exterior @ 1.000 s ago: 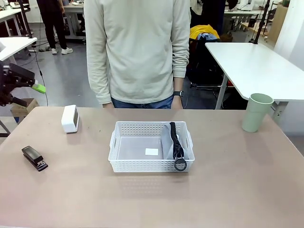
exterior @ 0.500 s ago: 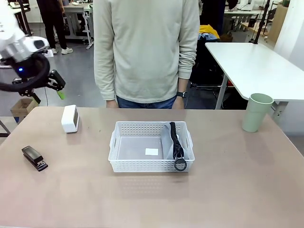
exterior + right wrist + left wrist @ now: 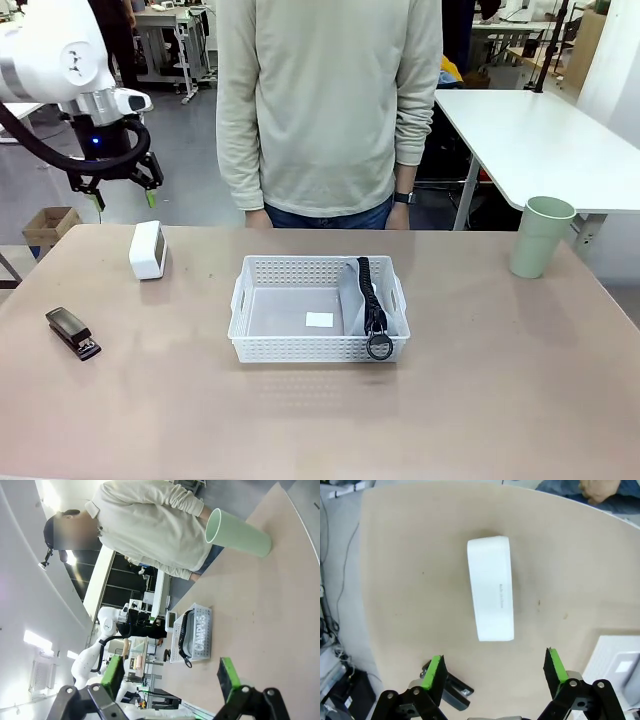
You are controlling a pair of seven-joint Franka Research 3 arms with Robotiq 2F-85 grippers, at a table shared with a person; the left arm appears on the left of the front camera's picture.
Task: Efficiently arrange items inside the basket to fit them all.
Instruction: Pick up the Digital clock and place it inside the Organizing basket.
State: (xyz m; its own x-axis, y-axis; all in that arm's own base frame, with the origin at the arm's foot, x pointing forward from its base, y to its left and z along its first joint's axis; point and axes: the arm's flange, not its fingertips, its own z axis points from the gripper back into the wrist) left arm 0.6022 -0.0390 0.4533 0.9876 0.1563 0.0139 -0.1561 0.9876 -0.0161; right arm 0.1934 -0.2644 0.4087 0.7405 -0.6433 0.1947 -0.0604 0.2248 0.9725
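Hovering: left gripper (image 3: 125,192) (image 3: 495,667) hangs in the air over the table's (image 3: 450,400) far-left corner
Left jaws: wide apart, nothing between them
White box (image 3: 146,250) (image 3: 491,587): straight below the left gripper, on the table, untouched; in the wrist view it sits just ahead of the gap between the fingers
Stapler (image 3: 72,333) (image 3: 451,690): below the left gripper and nearer the robot's side, partly behind one finger in the wrist view
Basket (image 3: 240,300) (image 3: 615,655): mid-table, off to the side of the left gripper, well apart from it
Pouch (image 3: 352,295) (image 3: 200,637): inside the basket, on edge against the end farthest from the left gripper, strap and ring on top
Right gripper (image 3: 170,672): fingers spread, empty
Cup (image 3: 540,237) (image 3: 240,532): upright on the table, ahead of the right gripper, well apart from the basket
Person (image 3: 330,100): standing at the far edge, hands low by the table
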